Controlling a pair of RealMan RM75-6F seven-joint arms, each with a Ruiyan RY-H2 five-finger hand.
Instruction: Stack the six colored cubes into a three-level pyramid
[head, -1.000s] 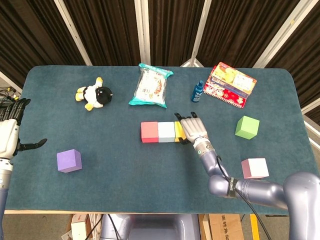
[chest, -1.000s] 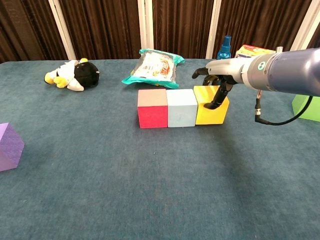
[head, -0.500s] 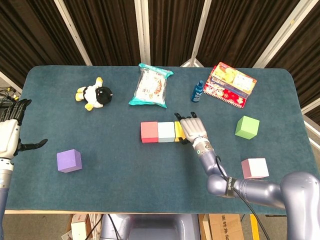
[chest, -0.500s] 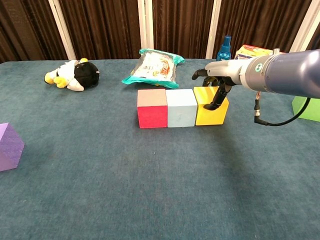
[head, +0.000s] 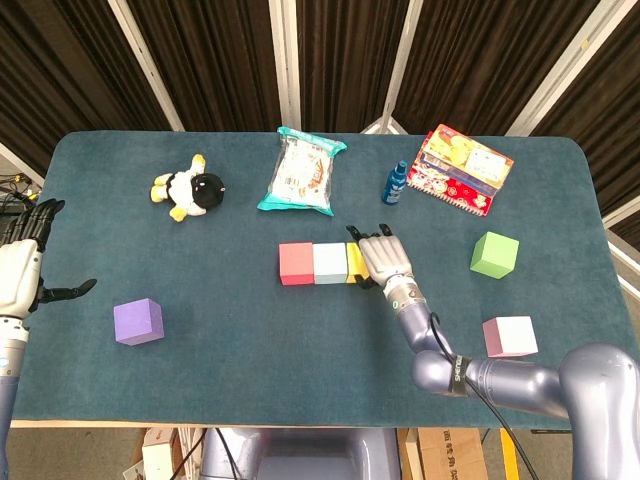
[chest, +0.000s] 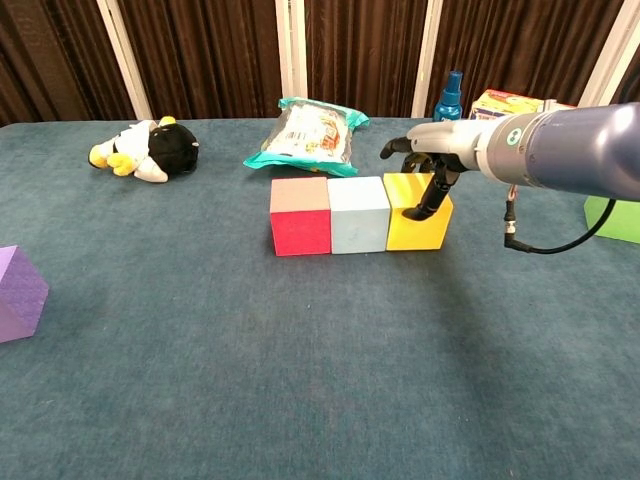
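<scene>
- 3 cubes sit in a touching row near mid-table: red cube (chest: 300, 217), blue cube (chest: 358, 214) and yellow cube (chest: 418, 211), left to right.
- The right hand (chest: 432, 150) rests over the yellow cube, thumb on its front face and fingers behind it, gripping the cube.
- In the head view the same hand (head: 384, 258) covers most of the yellow cube (head: 353, 263), palm down.
- The left hand (head: 20, 265) hangs at the table's left edge, well apart from every cube, fingers spread and thumb stuck out, holding nothing.
- The purple cube (head: 138, 322) lies alone at front left, nearest the left hand.
- The green cube (head: 494, 254) sits to the right of the row; the pink cube (head: 510, 336) lies nearer the front edge, beside the right arm.
- Along the far side: a plush penguin (head: 189, 188), a snack bag (head: 300, 172), a blue bottle (head: 396, 183) and a box (head: 461, 168).
- No cube is stacked on another; all 6 rest on the teal table (head: 300, 400).
</scene>
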